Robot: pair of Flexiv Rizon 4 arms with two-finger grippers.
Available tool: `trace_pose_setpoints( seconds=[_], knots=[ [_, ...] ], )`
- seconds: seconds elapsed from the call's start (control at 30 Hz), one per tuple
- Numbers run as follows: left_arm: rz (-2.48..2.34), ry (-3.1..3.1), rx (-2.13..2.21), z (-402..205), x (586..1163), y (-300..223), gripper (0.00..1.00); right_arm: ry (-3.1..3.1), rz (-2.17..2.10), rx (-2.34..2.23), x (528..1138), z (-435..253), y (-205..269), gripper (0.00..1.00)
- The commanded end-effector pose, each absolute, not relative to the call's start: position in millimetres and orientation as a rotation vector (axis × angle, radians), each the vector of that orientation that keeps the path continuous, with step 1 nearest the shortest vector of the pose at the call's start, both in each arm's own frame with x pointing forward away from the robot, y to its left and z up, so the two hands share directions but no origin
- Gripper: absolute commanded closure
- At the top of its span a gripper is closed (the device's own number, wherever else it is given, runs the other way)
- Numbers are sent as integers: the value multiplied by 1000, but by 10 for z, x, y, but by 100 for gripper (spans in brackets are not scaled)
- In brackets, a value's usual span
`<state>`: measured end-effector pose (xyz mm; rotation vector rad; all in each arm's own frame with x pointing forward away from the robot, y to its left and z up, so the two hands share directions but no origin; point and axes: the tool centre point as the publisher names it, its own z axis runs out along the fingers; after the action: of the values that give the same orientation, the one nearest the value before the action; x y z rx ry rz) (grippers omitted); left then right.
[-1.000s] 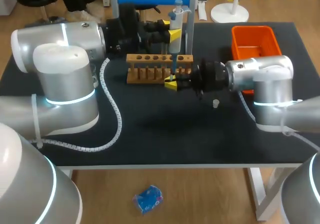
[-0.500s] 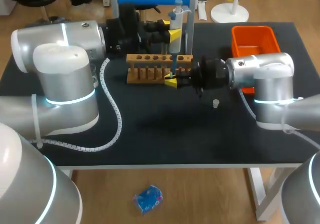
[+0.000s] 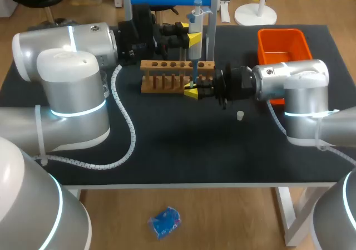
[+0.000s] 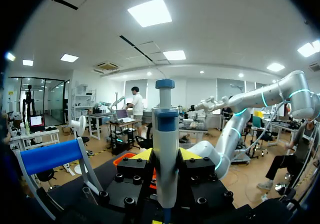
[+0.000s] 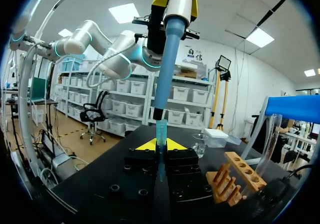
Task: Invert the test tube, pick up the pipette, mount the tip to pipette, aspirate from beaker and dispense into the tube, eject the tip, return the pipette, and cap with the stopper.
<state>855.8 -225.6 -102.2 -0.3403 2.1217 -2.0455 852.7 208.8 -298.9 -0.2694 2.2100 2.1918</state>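
Moved: right gripper (image 5: 161, 145) nudged slightly up;
Left gripper (image 4: 165, 156): clamped on one grey-blue plastic pipette (image 4: 165, 126);
Right gripper: gripping one clear bluish tube (image 5: 161, 130);
Loose: one white stopper (image 3: 240, 115)

Orange bin (image 3: 281, 47) right rear; wooden rack (image 3: 167, 66) upright, mid-table, well apart.

pipette (image 4: 165, 149): plastic, smooth, semi-gloss
test tube (image 5: 161, 131): clear, glossy
rack (image 3: 175, 74): bare wood, matt
table (image 3: 183, 144): black, matt surf.
bin (image 3: 305, 45): orange plastic, smooth
left arm (image 3: 72, 88) & right arm (image 3: 300, 94): silver shells w/ satin sheen
cable sleeve (image 3: 130, 133): white ribbed plastic
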Motion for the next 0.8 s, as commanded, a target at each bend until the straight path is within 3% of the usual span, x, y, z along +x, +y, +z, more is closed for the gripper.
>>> trace_pose_setpoints(
  seconds=[0.03,0.8],
  knots=[
    [-2045,2122,-340,-1018,8556,-2253,100,2207,2196,-262,8521,-3027,2080,100],
    [-2045,2122,-340,-1018,8556,-2253,100,2199,2190,-278,8498,-2970,2063,100]
  ],
)
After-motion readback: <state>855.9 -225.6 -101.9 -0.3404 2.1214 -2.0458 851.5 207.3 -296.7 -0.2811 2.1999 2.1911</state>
